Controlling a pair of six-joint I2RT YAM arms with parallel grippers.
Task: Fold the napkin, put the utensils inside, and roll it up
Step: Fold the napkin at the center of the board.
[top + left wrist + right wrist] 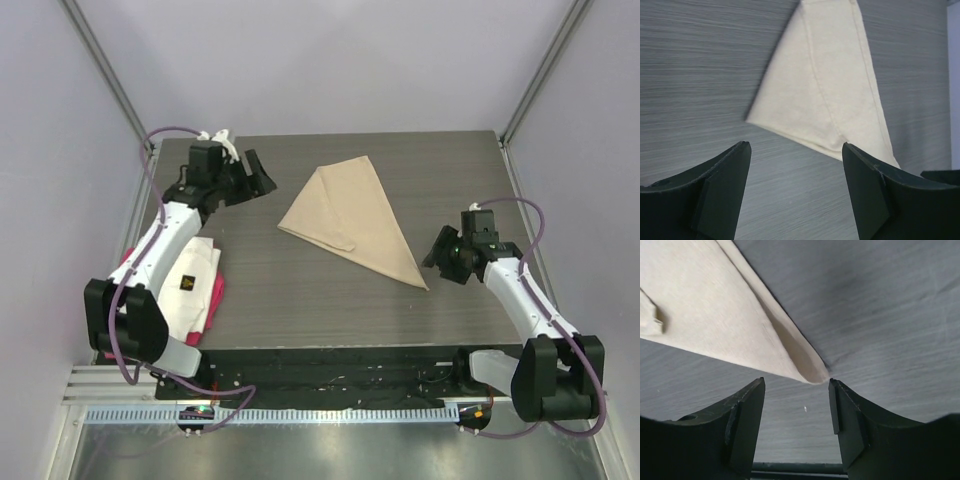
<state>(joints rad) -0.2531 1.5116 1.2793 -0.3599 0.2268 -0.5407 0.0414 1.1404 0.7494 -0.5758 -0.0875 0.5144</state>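
Lying as a folded triangle in the middle of the top view, the beige napkin (350, 220) runs its long axis from upper centre down to a sharp tip at lower right. That tip sits just beside the right gripper (445, 262). In the right wrist view it points at the gap just ahead of the fingertips, not yet between them. The jaws stand apart and hold nothing. The left gripper (262, 178) hovers at upper left, near the napkin's blunt left corner but apart from it, jaws spread wide and empty. No spoon shows in any view. The right arm looks nearer for taking the pointed end, the left for the broad end
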